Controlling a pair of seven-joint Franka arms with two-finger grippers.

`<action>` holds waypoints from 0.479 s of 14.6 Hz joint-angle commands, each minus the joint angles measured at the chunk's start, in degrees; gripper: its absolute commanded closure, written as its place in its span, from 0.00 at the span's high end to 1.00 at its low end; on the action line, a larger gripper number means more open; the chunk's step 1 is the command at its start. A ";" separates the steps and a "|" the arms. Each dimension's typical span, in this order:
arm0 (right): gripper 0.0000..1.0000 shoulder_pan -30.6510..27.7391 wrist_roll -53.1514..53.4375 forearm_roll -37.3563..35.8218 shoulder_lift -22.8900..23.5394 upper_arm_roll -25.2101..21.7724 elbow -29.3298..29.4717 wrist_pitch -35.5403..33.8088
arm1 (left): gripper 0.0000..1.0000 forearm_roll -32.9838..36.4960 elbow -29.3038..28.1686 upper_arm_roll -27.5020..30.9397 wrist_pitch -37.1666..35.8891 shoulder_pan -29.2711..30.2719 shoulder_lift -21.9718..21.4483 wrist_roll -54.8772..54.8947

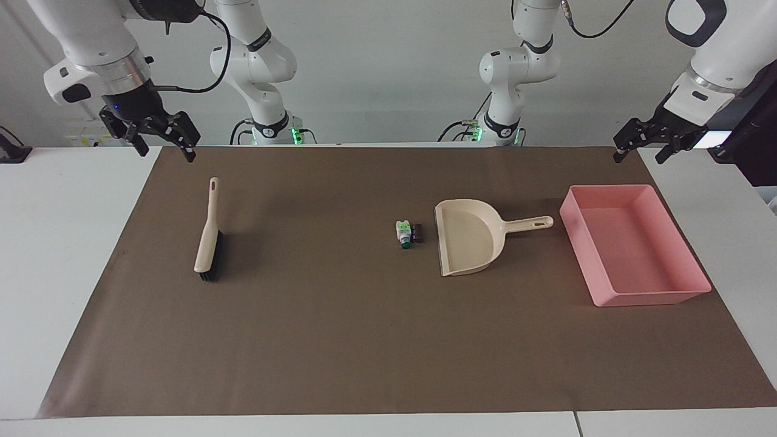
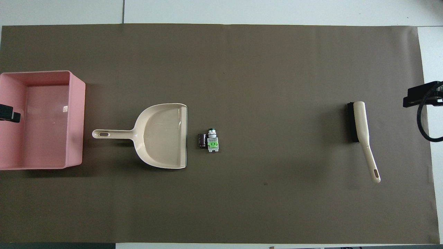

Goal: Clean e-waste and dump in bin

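The e-waste lies mid-mat: a white part with green marks [image 1: 402,232] touching a dark brown-black part [image 1: 416,233]; both also show in the overhead view, white [image 2: 212,141] and dark [image 2: 201,141]. A beige dustpan [image 1: 470,243] lies flat beside them, its mouth facing them and its handle toward the pink bin [image 1: 631,249]. A beige brush [image 1: 207,233] with black bristles lies at the right arm's end. My right gripper [image 1: 167,152] is open and raised high by the middle of the mat's side edge, well away from the brush handle's tip. My left gripper [image 1: 638,159] is open and raised over the mat's edge by the bin.
A brown mat [image 1: 340,340] covers most of the white table [image 1: 61,255]. The bin [image 2: 45,124] holds nothing. The dustpan [image 2: 162,135] and brush [image 2: 361,135] lie flat on the mat. Only edges of the grippers show in the overhead view.
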 commanded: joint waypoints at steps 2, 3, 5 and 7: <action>1.00 -0.19 1.85 0.22 -0.15 0.38 -0.15 0.43 | 0.99 -0.71 -0.80 0.05 -0.31 0.15 -0.76 -0.47; 1.00 -0.19 2.03 0.22 -0.15 0.38 -0.24 0.43 | 0.99 -0.71 -0.80 0.05 -0.31 0.15 -0.76 -0.47; 1.00 -0.19 2.03 0.22 -0.15 0.38 -0.33 0.43 | 0.99 -0.71 -0.63 0.05 -0.66 -0.28 -0.76 -0.47; 1.00 -0.19 2.03 0.22 -0.24 0.38 -0.33 0.43 | 0.99 -0.71 -0.72 0.05 -3.46 -0.37 -0.93 -0.47</action>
